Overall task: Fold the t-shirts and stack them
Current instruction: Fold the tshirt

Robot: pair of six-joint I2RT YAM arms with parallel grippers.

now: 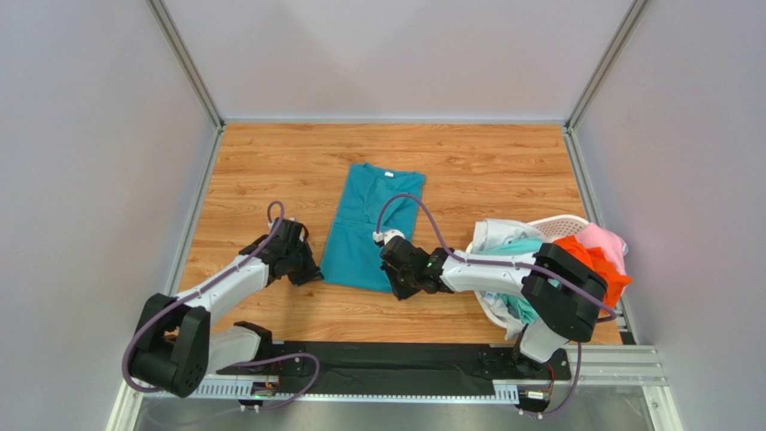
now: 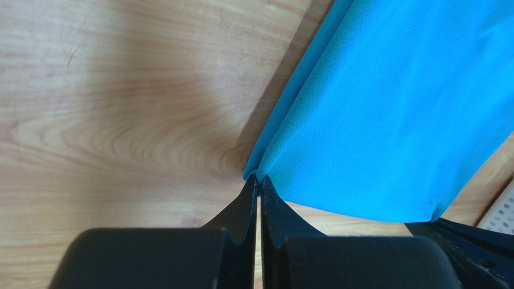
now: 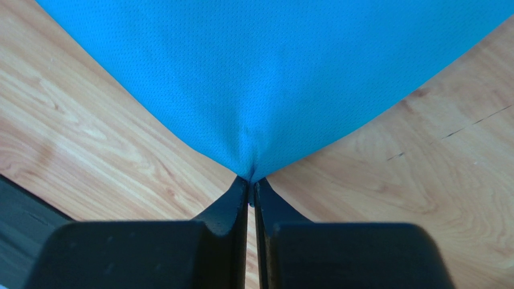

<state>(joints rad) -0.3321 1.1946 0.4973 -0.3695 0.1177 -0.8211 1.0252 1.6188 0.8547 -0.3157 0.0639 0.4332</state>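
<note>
The teal-blue t-shirt [image 1: 370,224] lies on the wooden table, folded into a long narrow strip with its collar at the far end. My left gripper [image 1: 310,275] is shut on the strip's near left corner; the left wrist view shows the cloth [image 2: 392,114] pinched at the tips of the left gripper [image 2: 259,179]. My right gripper [image 1: 396,285] is shut on the near right corner; the right wrist view shows the cloth [image 3: 265,78] gathered into the tips of the right gripper [image 3: 250,182]. Mint green [image 1: 524,246], orange [image 1: 593,262], pink [image 1: 604,241] and white [image 1: 496,232] shirts are heaped in the basket.
The white perforated laundry basket [image 1: 566,221] stands at the right, against the right arm. Grey walls close the table [image 1: 261,171] on the left, far and right sides. A black rail [image 1: 396,366] runs along the near edge.
</note>
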